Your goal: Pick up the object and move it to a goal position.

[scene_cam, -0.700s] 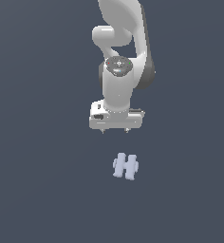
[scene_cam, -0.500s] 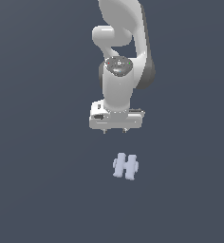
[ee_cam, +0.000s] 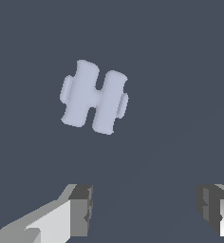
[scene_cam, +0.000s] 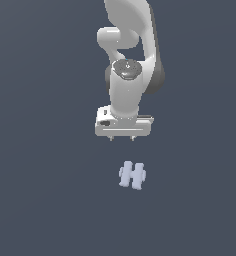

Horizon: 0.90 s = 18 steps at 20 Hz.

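Item 1, nearest the exterior camera: the object (scene_cam: pixel 132 175), 1 small pale lavender-blue H-shaped piece, 2 short rounded bars joined by a crossbar, lying flat on the plain dark grey tabletop (scene_cam: pixel 40 200), slightly rotated, nothing touching it. The wrist view shows the same piece (ee_cam: pixel 94 98) whole and unobstructed, its bars running roughly along the line of sight, tilted a little. Item 2, behind and above it: the gripper (scene_cam: pixel 121 138), 1 unit, pointing straight down; only the 2 short finger tips show under the white hand body in the exterior view. In the wrist view the fingers (ee_cam: pixel 80 211) stand well apart with bare tabletop between them; they hold nothing, and the gap looks wider than the object. The object sits ahead of the gap, not between the fingers, and the gripper appears to hang clear above the tabletop, near the piece but apart from it. Item 3, farthest: the white arm (scene_cam: pixel 130 60), 1 unit, rising out of frame. Goal position: no marker visible in either view; location cannot be told. Task status, by judgement: approach stage only. Nothing grasped, nothing lifted. Remaining: centre the fingers over the piece, descend, close across it, lift, carry to the goal.
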Tool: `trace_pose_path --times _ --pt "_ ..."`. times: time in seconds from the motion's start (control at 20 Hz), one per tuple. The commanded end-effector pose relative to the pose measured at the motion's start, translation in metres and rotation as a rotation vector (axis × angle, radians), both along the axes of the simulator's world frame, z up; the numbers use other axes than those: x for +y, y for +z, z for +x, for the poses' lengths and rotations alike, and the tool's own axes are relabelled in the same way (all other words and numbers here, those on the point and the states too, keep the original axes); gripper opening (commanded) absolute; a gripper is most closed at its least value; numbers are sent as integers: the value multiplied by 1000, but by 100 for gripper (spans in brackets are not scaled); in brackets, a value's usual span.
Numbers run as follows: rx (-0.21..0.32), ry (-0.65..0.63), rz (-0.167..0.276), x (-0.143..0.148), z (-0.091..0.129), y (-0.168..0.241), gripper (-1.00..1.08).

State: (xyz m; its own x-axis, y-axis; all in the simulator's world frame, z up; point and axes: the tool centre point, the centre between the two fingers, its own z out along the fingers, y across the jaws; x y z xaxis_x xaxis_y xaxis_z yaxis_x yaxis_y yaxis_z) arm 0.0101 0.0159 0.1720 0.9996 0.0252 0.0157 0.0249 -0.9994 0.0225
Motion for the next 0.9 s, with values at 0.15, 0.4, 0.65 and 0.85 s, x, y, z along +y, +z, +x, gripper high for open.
trace_pose_path --times 0.15,0.4,0.65,0.85 --pt "9 -11 -9 3 7 -4 68" --pt "24 -33 -28 8 19 -11 68" --pt "44 -63 -59 16 36 -22 68" --pt "61 -93 -95 25 51 -33 68"
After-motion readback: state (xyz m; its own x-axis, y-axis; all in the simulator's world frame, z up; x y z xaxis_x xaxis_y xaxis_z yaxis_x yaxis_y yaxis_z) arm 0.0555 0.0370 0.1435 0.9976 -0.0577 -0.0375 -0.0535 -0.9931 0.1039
